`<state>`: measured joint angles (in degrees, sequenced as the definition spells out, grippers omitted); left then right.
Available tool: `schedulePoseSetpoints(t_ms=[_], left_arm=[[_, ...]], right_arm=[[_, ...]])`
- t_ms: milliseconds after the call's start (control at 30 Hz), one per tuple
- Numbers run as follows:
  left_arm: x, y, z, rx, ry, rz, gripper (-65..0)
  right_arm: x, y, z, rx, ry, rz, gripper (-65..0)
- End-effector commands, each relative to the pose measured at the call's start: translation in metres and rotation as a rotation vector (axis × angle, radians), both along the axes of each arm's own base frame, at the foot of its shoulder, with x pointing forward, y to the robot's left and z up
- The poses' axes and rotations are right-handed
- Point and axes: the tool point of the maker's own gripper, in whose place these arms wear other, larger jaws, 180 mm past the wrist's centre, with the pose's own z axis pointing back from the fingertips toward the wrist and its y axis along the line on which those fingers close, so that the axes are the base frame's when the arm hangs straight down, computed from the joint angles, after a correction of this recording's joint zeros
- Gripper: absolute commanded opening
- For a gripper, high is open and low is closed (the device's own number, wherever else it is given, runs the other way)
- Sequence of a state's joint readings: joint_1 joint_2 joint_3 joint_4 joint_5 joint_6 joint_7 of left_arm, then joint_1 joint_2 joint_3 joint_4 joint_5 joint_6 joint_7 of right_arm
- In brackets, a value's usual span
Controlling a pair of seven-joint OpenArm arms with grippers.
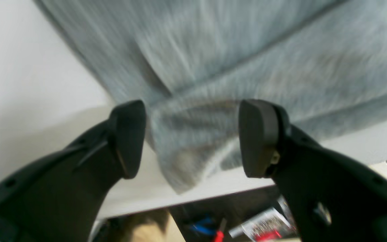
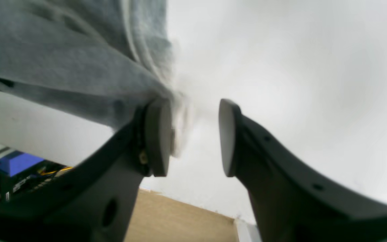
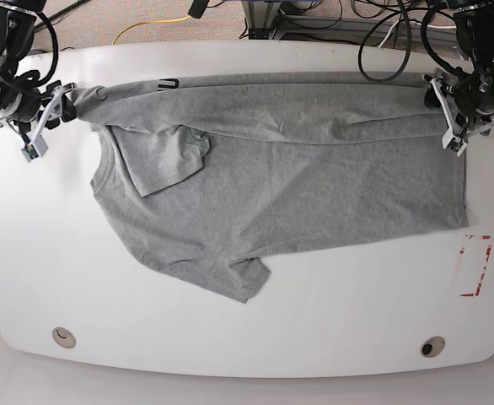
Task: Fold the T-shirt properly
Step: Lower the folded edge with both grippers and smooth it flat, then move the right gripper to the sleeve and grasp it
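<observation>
Two corners of the T-shirt (image 3: pixel 298 186) on the worktop (image 3: pixel 146 337) look like the best holds. The right tool (image 2: pixel 193 137) stands moderately parted, its fingers either side of one folded corner's tip, gripping nothing. Between the tools, the soft, light cotton should sag and wrinkle if lifted unevenly. The left tool (image 1: pixel 193 139) stands wide over the other corner, where a deep pinch should catch every layer.

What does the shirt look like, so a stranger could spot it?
On the white table, along its far edge, lies a wide grey T-shirt, partly folded over. Unlike the dark arms beside it, it is soft, plain cloth.
</observation>
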<state>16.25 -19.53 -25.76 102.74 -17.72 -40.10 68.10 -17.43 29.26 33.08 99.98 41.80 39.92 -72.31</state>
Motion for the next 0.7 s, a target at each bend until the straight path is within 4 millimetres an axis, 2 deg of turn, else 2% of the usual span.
schedulePoseSetpoints(t_ms=[0, 167, 433, 667], left_arm=[[0.011, 0.002, 0.019, 0.033, -0.057, -0.023, -24.7], [0.015, -0.001, 0.028, 0.05, -0.083, -0.039, -24.7], [0.014, -0.001, 0.027, 0.047, -0.082, -0.036, -24.7], [0.014, -0.003, 0.025, 0.043, -0.078, -0.04, -24.7]], right_arm=[[0.01, 0.003, 0.015, -0.016, -0.057, 0.024, -42.6], [0.01, 0.013, 0.013, 0.004, -0.058, 0.021, -42.6], [0.037, 0.045, 0.014, 0.11, -0.138, -0.005, -42.6], [0.086, 0.087, 0.019, 0.164, -0.198, 0.058, -42.3]])
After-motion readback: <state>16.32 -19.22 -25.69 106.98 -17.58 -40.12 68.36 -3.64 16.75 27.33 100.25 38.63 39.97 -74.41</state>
